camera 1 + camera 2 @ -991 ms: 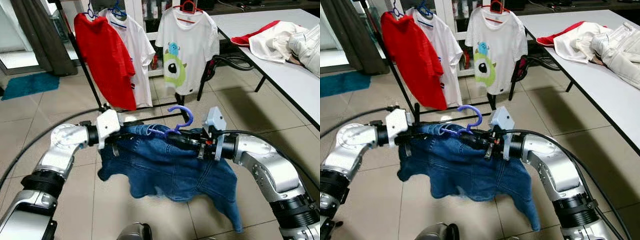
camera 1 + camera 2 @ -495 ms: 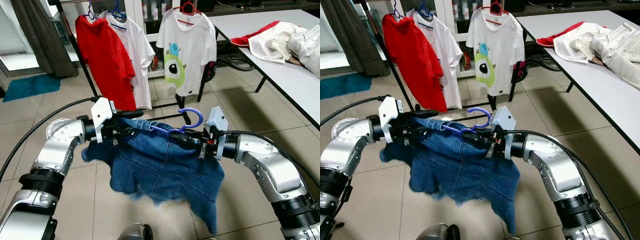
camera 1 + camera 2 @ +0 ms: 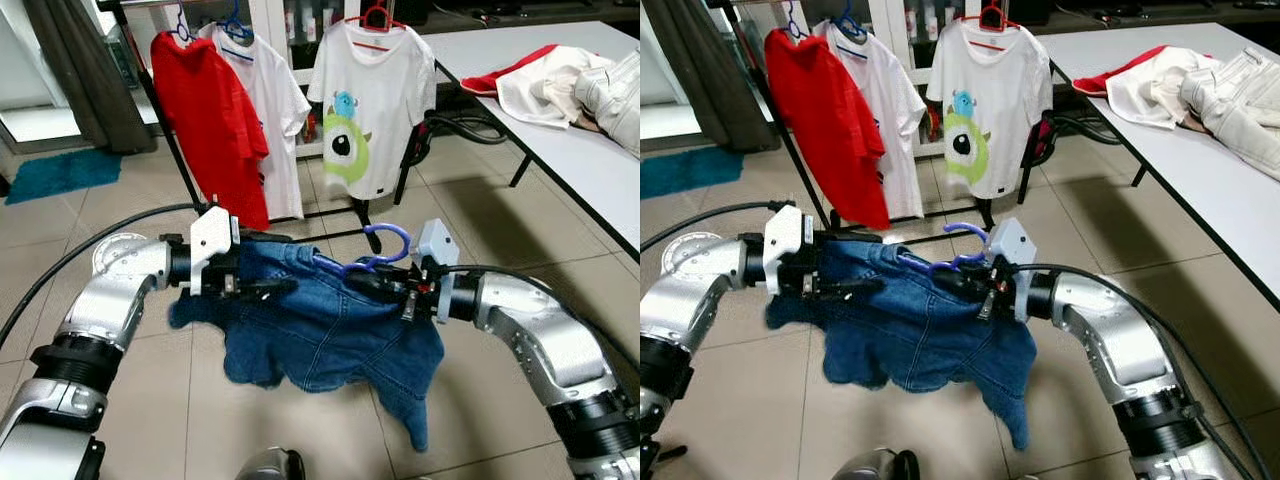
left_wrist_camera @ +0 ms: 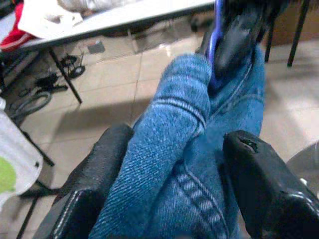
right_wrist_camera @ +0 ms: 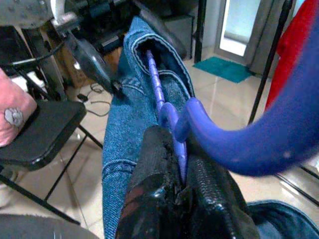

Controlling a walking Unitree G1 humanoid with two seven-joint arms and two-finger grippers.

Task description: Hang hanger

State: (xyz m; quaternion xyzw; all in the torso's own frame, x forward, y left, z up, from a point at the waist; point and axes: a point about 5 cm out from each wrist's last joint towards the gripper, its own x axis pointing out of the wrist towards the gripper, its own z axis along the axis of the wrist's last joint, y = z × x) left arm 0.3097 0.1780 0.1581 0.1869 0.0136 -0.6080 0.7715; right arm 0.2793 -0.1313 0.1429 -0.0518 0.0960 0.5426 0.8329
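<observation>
A blue plastic hanger [image 3: 385,245] carries a blue denim garment [image 3: 320,340], held in the air between my two arms. My right gripper [image 3: 370,283] is shut on the hanger just below its hook, which points up; the right wrist view shows the fingers [image 5: 154,169] pinching the hanger [image 5: 259,144]. My left gripper [image 3: 265,287] is open around the denim's left end, with the thick fold [image 4: 169,149] loose between its fingers [image 4: 99,169]. The black clothes rack [image 3: 165,120] stands a short way ahead.
On the rack hang a red shirt [image 3: 210,120], a white shirt [image 3: 275,110] and a white monster-print shirt [image 3: 370,110]. A white table [image 3: 560,140] with heaped clothes [image 3: 545,85] runs along the right. A black cable [image 3: 60,280] and a teal mat [image 3: 60,170] lie left.
The left gripper rose slightly with the denim's left end. The hanger hook shifted slightly right, and the hanging cloth swung and bunched up under the arms.
</observation>
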